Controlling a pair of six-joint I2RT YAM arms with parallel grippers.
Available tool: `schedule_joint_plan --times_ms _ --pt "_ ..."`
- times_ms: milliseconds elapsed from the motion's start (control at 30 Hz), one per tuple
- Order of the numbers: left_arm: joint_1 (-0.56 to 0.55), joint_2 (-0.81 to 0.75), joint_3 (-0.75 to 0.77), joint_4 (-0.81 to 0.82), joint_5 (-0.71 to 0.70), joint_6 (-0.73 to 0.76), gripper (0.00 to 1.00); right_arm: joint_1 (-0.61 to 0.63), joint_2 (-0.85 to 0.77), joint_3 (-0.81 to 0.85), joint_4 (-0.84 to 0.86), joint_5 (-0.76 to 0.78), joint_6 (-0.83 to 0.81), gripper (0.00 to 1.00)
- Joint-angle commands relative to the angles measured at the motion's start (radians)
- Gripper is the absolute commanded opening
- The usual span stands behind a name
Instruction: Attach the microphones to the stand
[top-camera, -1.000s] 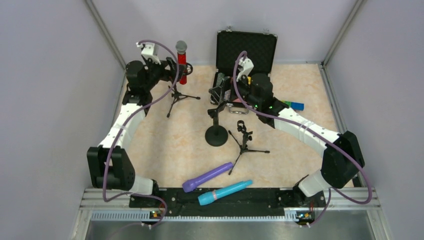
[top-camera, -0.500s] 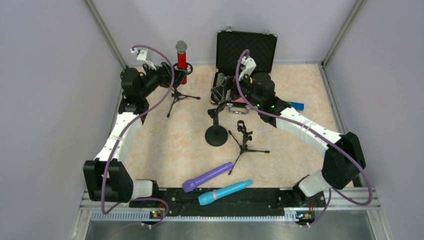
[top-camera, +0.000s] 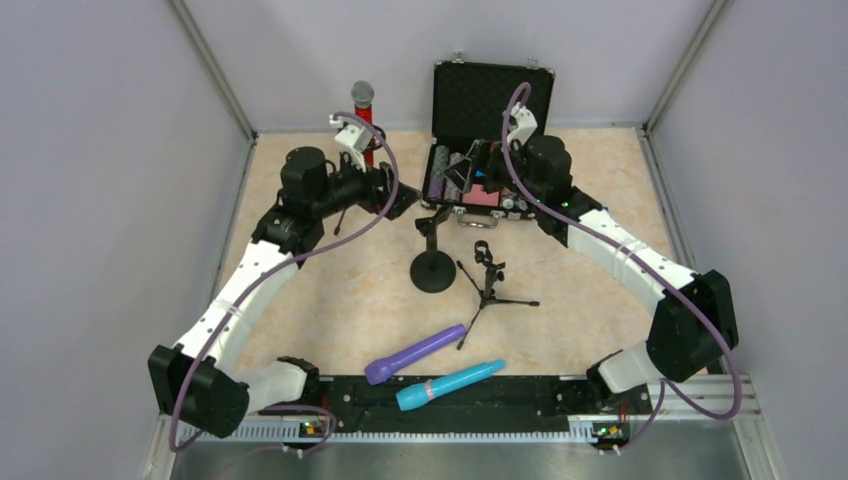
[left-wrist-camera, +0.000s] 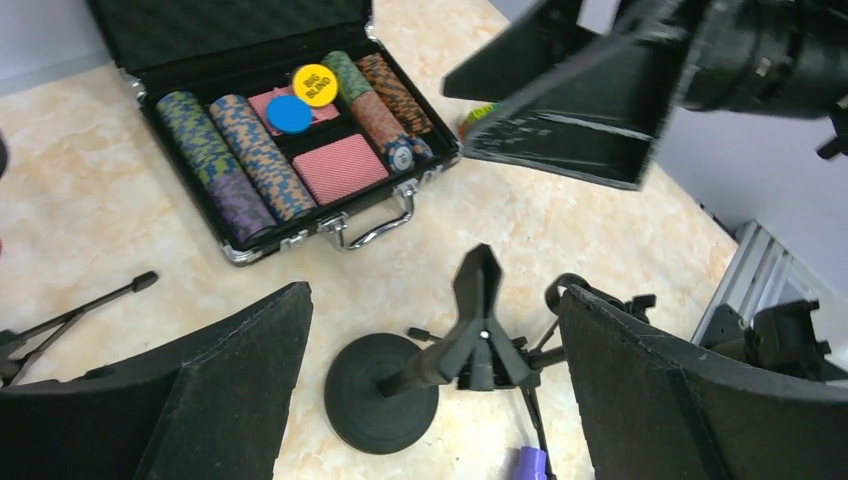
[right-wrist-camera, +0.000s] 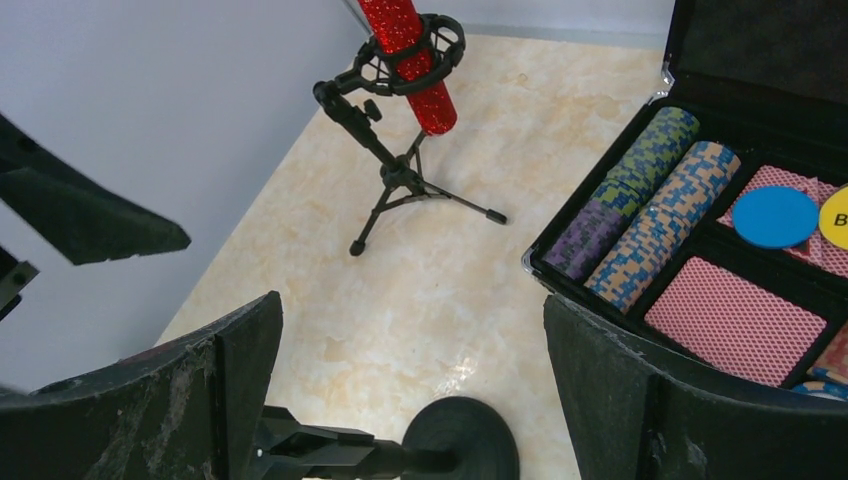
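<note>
The red microphone (right-wrist-camera: 432, 100) sat, seemingly secure, in its tripod stand (right-wrist-camera: 400, 172) ahead of the wide-open, empty right gripper (right-wrist-camera: 410, 305). The purple microphone (top-camera: 415, 353) and turquoise microphone (top-camera: 450, 384) lay unmounted behind the wide, empty left gripper (left-wrist-camera: 432, 297).

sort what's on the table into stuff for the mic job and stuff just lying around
For the job:
- red microphone, already clipped in its tripod stand
- purple microphone
- turquoise microphone
- round-base stand
- empty tripod stand

Lying about:
- open poker chip case

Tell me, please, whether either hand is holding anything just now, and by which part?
Nothing is held. The left hand and right hand are both open and empty; the red microphone sits in its stand.
</note>
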Motion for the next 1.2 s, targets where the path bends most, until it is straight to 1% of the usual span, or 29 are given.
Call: schedule_joint_plan --times_ms 0,133,300,467,567,700,733,800,867,967,1067,1167 --pt "-0.101 -0.032 0.006 -0.080 -0.095 0.110 0.97 -0.018 -0.052 -0.002 -0.013 -0.018 0.012 0.99" --pt "-0.210 -0.009 0.009 -0.115 -0.179 0.154 0.95 -0.023 -0.070 -0.022 -0.024 -0.008 -0.001 0.99" --pt "-0.325 0.048 0.024 -0.153 -0.317 0.210 0.94 -0.031 -0.077 -0.033 -0.054 -0.001 -0.007 0.99" --pt "-0.371 0.104 0.024 -0.150 -0.445 0.216 0.91 -0.032 -0.086 -0.043 -0.060 0.002 -0.007 0.99" --pt "-0.388 0.125 0.021 -0.146 -0.469 0.244 0.87 -0.033 -0.091 -0.045 -0.061 0.008 -0.014 0.99" --pt "-0.397 0.140 0.015 -0.157 -0.490 0.294 0.80 -0.037 -0.092 -0.045 -0.062 0.008 -0.020 0.99" --pt "-0.398 0.141 0.012 -0.161 -0.494 0.299 0.77 -0.037 -0.091 -0.043 -0.061 0.008 -0.019 0.99" --pt "-0.397 0.143 0.007 -0.165 -0.496 0.320 0.68 -0.038 -0.089 -0.044 -0.060 0.008 -0.018 0.99" --pt "-0.397 0.145 0.005 -0.169 -0.494 0.328 0.62 -0.039 -0.086 -0.043 -0.060 0.008 -0.017 0.99" --pt "-0.398 0.145 0.005 -0.170 -0.478 0.341 0.51 -0.038 -0.085 -0.042 -0.060 0.006 -0.014 0.99" --pt "-0.397 0.145 0.008 -0.167 -0.489 0.342 0.38 -0.039 -0.086 -0.041 -0.060 0.006 -0.015 0.99" --pt "-0.397 0.142 0.008 -0.168 -0.511 0.351 0.30 -0.038 -0.087 -0.041 -0.060 0.007 -0.017 0.99"
